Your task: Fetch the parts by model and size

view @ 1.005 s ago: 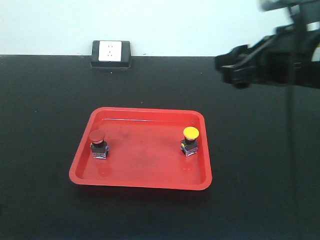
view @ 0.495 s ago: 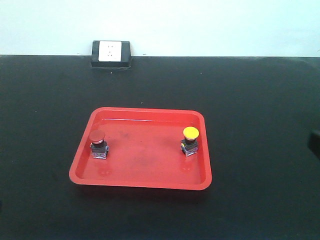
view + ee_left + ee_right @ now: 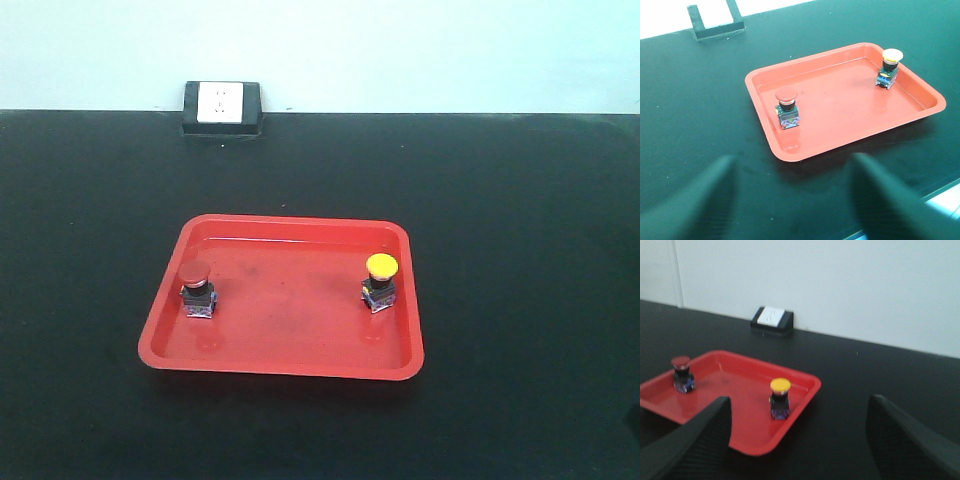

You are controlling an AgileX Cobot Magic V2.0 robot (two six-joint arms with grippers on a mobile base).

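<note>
A red tray (image 3: 290, 305) lies on the black table. The red-capped switch (image 3: 196, 288) stands upright at the tray's left side and the yellow-capped switch (image 3: 380, 282) upright at its right side. Only a tip of my right gripper shows in the front view, at the lower right edge. In the left wrist view my left gripper (image 3: 795, 200) is open and empty, above the table just short of the tray's near corner (image 3: 790, 155), with the red-capped switch (image 3: 787, 107) ahead. In the right wrist view my right gripper (image 3: 800, 440) is open and empty, beside the tray's right edge, with the yellow-capped switch (image 3: 780, 398) ahead.
A black-and-white socket box (image 3: 222, 107) sits at the table's back edge against the pale wall. The table's front edge (image 3: 945, 197) shows at the lower right of the left wrist view.
The right arm, at the upper right of the front view a second ago, has dropped almost out of that view. The tray and both switches have not moved.
</note>
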